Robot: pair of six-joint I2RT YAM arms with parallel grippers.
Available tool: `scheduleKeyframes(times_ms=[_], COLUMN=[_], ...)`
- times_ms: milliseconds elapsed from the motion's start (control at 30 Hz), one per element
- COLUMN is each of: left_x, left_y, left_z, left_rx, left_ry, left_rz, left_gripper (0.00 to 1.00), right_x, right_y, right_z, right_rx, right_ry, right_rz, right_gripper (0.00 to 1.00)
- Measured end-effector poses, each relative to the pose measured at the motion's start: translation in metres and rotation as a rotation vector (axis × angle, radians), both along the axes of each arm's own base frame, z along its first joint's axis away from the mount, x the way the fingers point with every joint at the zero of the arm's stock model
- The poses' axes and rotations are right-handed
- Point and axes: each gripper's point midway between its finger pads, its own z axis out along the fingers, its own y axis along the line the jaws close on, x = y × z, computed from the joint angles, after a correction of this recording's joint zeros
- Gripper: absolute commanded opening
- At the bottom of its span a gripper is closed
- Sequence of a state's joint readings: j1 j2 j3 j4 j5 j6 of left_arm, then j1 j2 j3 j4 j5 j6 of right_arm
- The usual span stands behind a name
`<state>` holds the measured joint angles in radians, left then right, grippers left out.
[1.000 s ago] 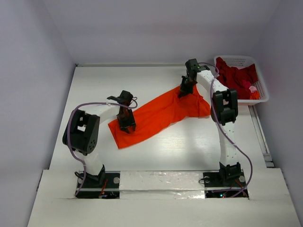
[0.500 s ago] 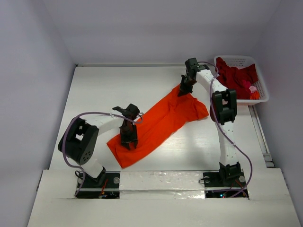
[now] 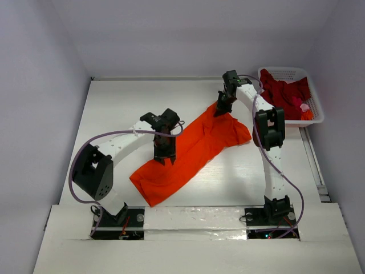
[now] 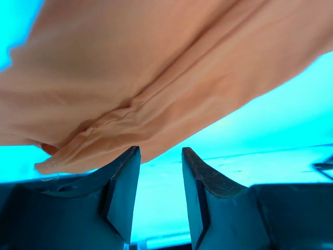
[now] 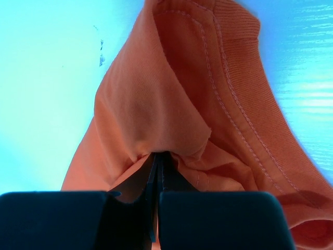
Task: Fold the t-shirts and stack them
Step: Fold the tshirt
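Left claw point(image 3: 165, 158) rightward; one orange t-shirt point(image 3: 197, 145)

The left arm point(image 3: 121, 145) and right arm point(image 3: 274, 171) are showing white links, black joint housings and loosely looping purple cables point(image 3: 108, 135).

Across the white counter point(image 3: 114, 108), orange t-shirt point(image 3: 191, 151) stretched as a long diagonal band, near left to far right. Over its near-left half, left tool point(image 3: 164, 155) pointing down; at its far end, right tool point(image 3: 220, 109) touching the cloth. Far right, white basket point(image 3: 318, 108) holding dark red t-shirt point(image 3: 285, 91).
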<state>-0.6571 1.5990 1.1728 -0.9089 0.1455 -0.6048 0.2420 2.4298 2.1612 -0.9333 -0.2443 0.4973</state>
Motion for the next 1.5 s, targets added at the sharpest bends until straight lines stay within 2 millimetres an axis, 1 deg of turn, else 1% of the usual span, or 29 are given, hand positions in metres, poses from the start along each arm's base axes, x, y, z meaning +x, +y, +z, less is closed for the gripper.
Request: scheduleKeyframes(times_ms=[167,267,300,367,433,467,500,533,600,667,700,767,833,933,1000,1067,1133,1200,1333,1500], left_x=[0.03,0.047,0.052,0.063,0.077,0.087,0.098,0.111,0.134,0.152,0.16,0.171,0.178,0.186,0.193,0.198,0.196,0.19,0.18,0.174], left_y=[-0.013,-0.021,-0.025,-0.032,-0.043,-0.051,-0.06,-0.071,-0.091,-0.108,-0.115,-0.125,-0.133,-0.146,-0.158,-0.173,-0.188,-0.2,-0.228,-0.253], left_z=[0.044,0.063,0.068,0.075,0.08,0.083,0.084,0.085,0.082,0.075,0.069,0.056,0.04,0.019,0.009,0.004,0.002,0.004,0.015,0.019], left_rx=[-0.033,-0.067,-0.081,-0.103,-0.125,-0.137,-0.153,-0.172,-0.206,-0.227,-0.235,-0.24,-0.239,-0.246,-0.261,-0.291,-0.333,-0.372,-0.462,-0.532], left_ry=[-0.119,-0.197,-0.219,-0.256,-0.289,-0.304,-0.32,-0.342,-0.375,-0.389,-0.395,-0.394,-0.379,-0.35,-0.344,-0.348,-0.342,-0.335,-0.347,-0.368], left_rz=[0.015,0.004,-0.003,-0.027,-0.049,-0.063,-0.073,-0.088,-0.11,-0.126,-0.136,-0.151,-0.165,-0.189,-0.209,-0.234,-0.262,-0.293,-0.367,-0.424], left_gripper=[0.35,0.35,0.34,0.31,0.25,0.16,0.11,0.0,0.0,0.0,0.0,0.0,0.0,0.0,0.0,0.0,0.0,0.0,0.0,0.0], right_x=[-0.001,-0.004,-0.006,-0.012,-0.018,-0.022,-0.027,-0.034,-0.048,-0.067,-0.076,-0.093,-0.108,-0.124,-0.131,-0.137,-0.144,-0.15,-0.163,-0.172], right_y=[-0.001,-0.004,-0.007,-0.012,-0.018,-0.021,-0.025,-0.028,-0.034,-0.041,-0.044,-0.048,-0.052,-0.056,-0.059,-0.061,-0.063,-0.065,-0.069,-0.074], right_z=[0.003,0.016,0.025,0.046,0.08,0.101,0.12,0.142,0.18,0.212,0.224,0.237,0.239,0.231,0.224,0.218,0.212,0.207,0.199,0.195], right_rx=[-0.002,-0.014,-0.021,-0.035,-0.043,-0.043,-0.043,-0.04,-0.031,-0.02,-0.013,-0.004,-0.003,-0.014,-0.024,-0.034,-0.04,-0.044,-0.049,-0.066], right_ry=[-0.006,-0.026,-0.037,-0.072,-0.135,-0.177,-0.218,-0.263,-0.347,-0.417,-0.443,-0.47,-0.474,-0.442,-0.418,-0.397,-0.383,-0.368,-0.35,-0.341], right_rz=[0.004,-0.002,-0.006,-0.015,-0.027,-0.036,-0.043,-0.051,-0.065,-0.077,-0.083,-0.089,-0.092,-0.095,-0.097,-0.099,-0.1,-0.104,-0.109,-0.116], right_gripper=[0.0,0.0,0.0,0.0,0.0,0.0,0.0,0.0,0.0,0.0,0.0,0.0,0.0,0.0,0.0,0.0,0.0,0.0,0.0,0.0])
